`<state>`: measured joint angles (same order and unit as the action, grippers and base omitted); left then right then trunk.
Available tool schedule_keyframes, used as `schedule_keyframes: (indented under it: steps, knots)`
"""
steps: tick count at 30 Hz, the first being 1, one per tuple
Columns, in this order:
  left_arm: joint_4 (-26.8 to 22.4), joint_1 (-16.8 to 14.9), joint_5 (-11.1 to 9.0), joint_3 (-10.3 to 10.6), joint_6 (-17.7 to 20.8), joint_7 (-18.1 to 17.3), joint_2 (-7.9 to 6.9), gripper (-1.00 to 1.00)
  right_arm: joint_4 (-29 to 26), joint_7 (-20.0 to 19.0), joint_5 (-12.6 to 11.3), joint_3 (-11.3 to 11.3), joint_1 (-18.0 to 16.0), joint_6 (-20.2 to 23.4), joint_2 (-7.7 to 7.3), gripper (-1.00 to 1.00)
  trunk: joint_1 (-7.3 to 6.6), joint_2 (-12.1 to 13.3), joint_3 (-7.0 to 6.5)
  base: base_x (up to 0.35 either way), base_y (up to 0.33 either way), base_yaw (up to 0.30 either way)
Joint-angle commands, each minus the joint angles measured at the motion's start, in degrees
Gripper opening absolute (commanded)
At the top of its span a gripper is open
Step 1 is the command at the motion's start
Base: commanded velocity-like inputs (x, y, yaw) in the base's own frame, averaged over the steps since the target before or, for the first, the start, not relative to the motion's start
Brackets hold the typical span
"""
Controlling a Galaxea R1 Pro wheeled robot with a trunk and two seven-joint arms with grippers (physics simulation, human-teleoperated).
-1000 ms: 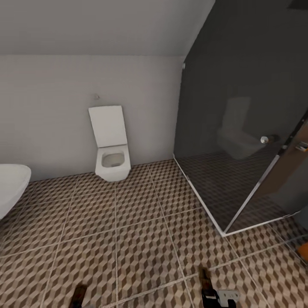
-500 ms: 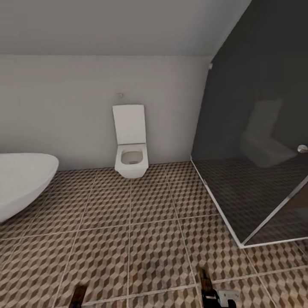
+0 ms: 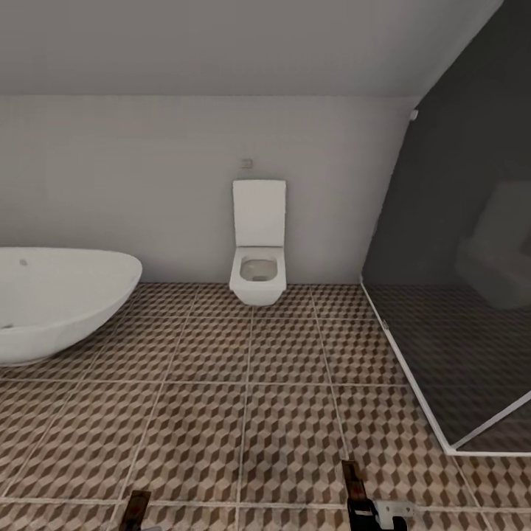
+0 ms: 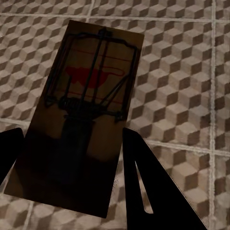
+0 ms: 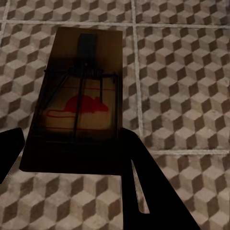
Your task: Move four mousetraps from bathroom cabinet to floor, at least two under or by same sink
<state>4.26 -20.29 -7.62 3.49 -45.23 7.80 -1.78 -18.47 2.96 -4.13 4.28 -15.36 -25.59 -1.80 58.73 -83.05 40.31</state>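
Left gripper [image 4: 67, 158]: its two dark fingers [image 4: 143, 182] stood on either side of a mousetrap [image 4: 84, 120], closed on the near end of the board and holding it above the floor.
Left mousetrap: a brown wooden board with a red mouse mark and a dark wire frame, the red mark lying toward the far end, away from the fingers.
Right gripper [image 5: 72, 158]: its fingers [image 5: 148, 182] likewise closed around the near end of a second mousetrap [image 5: 79, 100], carrying it over the tiles.
Right mousetrap: same brown board, red mouse mark near the fingers, the dark metal bar running toward the far end.
Head view of the arms: the ends of both held boards poked in at the bottom edge, the left one [image 3: 136, 509] dark and narrow, the right one [image 3: 352, 481] with a pale metal part beside it.
Bathroom floor [image 3: 221, 413]: square tiles in a brown, beige and white cube pattern with pale grout, spread under both traps.
Toilet [image 3: 257, 254]: white, lid up, against the far white wall, well apart from the grippers.
Bathtub [image 3: 51, 302]: white and oval, at the left of the room.
Shower screen [image 3: 457, 280]: dark glass with a pale frame, at the right.
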Motion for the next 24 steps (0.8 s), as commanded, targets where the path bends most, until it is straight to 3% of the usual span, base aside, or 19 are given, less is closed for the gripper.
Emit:
schedule_keyframes:
  steps: [1, 24]
  knots:
    - [0.22, -0.1, -0.29, 0.38, -0.28, 0.22, 0.02, -1.0, 0.01, 0.26, -0.41, 0.47, -0.02, -0.16, -0.05, -1.0, 0.0, -0.03, 0.04, 0.0, 0.0, 0.29]
    - [0.23, -0.1, -0.27, 0.38, -0.29, 0.2, 0.03, -1.0, 0.01, 0.28, -0.42, 0.47, -0.02, -0.16, -0.05, -1.0, 0.0, -0.03, 0.04, 0.0, 0.0, 0.289]
